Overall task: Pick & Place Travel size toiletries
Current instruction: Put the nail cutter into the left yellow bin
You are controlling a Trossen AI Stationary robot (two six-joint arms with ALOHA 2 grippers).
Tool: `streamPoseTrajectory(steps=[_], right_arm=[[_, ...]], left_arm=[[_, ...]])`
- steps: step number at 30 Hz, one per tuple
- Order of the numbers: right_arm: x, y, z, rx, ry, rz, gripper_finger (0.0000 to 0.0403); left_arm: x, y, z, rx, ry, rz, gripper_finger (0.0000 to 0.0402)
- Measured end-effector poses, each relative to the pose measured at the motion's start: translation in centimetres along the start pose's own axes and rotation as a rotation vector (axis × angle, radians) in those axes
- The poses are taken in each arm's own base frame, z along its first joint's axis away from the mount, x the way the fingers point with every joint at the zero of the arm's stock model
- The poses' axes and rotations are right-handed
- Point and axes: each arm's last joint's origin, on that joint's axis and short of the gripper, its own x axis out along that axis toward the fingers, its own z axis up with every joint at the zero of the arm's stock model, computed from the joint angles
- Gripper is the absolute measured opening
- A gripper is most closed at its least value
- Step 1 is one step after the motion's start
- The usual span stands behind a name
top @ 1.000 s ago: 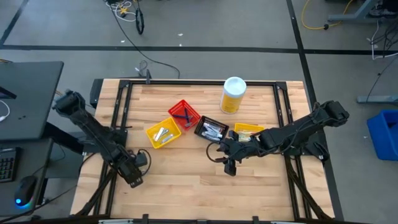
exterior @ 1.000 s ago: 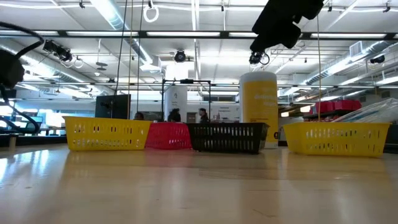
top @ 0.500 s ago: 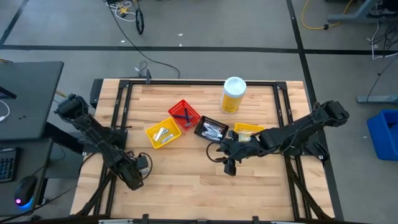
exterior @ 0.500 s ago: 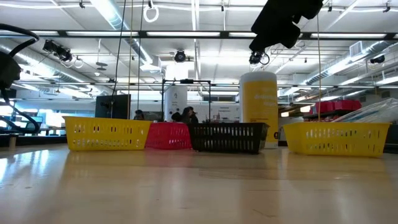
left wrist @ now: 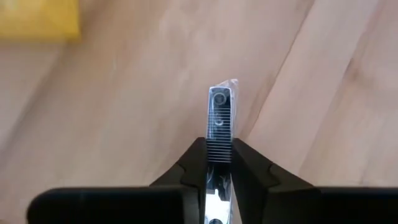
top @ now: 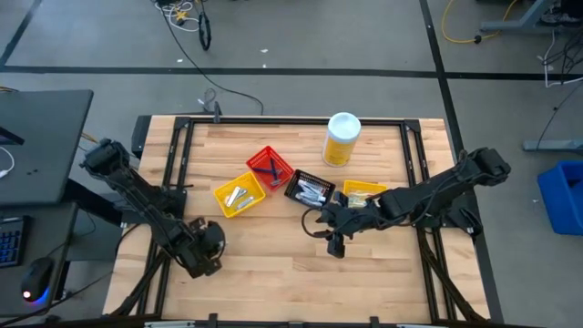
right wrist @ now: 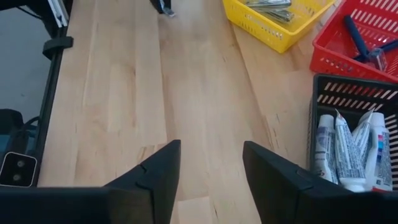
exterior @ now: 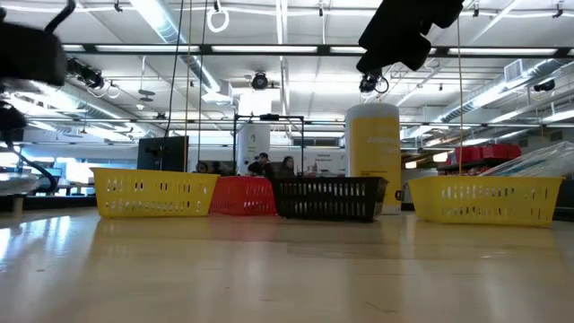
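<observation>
My left gripper (top: 208, 251) is over the table's near left part and is shut on a slim silver toiletry in a clear wrapper (left wrist: 219, 115), which sticks out past the fingertips over the wood. My right gripper (right wrist: 208, 174) hangs open over the table's middle with nothing between its fingers (top: 335, 244). A yellow bin (top: 240, 194) holds silver items. Blue razors lie in the red bin (right wrist: 367, 43). White tubes lie in the black bin (right wrist: 348, 149). My left gripper pinches the wrapped silver toiletry between its two fingers (left wrist: 245, 165), on its two narrow sides (left wrist: 219, 149). The fingers slant steeply down and lie along the item, whose free end (left wrist: 221, 96) juts out beyond them. Whether that end is clear of the table does not show.
A tall yellow bottle with a white lid (top: 342, 138) stands at the table's far side. A second yellow bin (top: 363, 191) sits under the right arm. Bare wood (top: 273, 264) lies between the two grippers. A black frame (top: 173, 164) edges the table.
My left gripper has shifted a little toward the table's right edge, toward the near yellow bin, and its wrist has turned. In the low view that arm now shows higher at the picture's left.
</observation>
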Motion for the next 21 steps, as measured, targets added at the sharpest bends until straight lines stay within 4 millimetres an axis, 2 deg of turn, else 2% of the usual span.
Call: streamPoseTrajectory(steps=[5, 10, 16, 21], right_arm=[[0.3, 0.0, -0.1, -0.002, 0.004, -0.002, 0.0178], [0.5, 0.1, 0.0, -0.003, -0.002, 0.001, 0.0176], [0.9, 0.3, 0.1, 0.003, -0.022, 0.010, 0.0183], [0.9, 0.3, 0.1, -0.002, -0.018, 0.008, 0.0180]], left_arm=[[-1.8, -1.0, 3.0, 0.059, -0.191, 0.093, 0.0070], [-2.4, 0.6, 7.4, 0.046, -0.212, 0.271, 0.0062], [-0.7, 4.3, 12.1, -0.003, -0.150, 0.409, 0.0064], [1.6, 6.8, 14.5, -0.007, -0.029, 0.418, 0.0070]])
